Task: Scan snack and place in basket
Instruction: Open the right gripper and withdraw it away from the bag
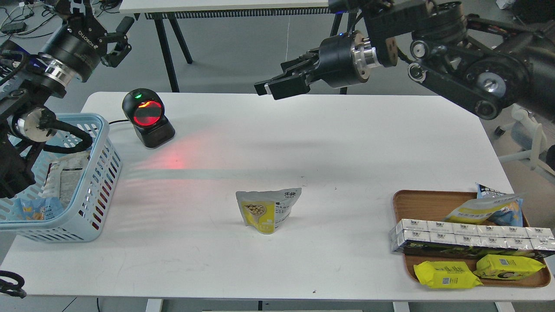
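Glossy foil snack [266,211], slotted plastic basket [100,173], smooth wood-look tray [416,200], matt white table [303,143].

On the white table [347,143], the small stand-up snack pouch [267,211] stands centre-near, the light blue slotted plastic basket [93,190] far left, the black dome-shaped scanner [147,118] behind, the brown oval tray [416,201] right.

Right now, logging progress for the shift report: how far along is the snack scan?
Done: nothing for this snack; it stands untouched mid-table. In hand: nothing; the right gripper hovers above the table, the left gripper is raised empty. Left: grasp, pass before the scanner, drop into the basket.
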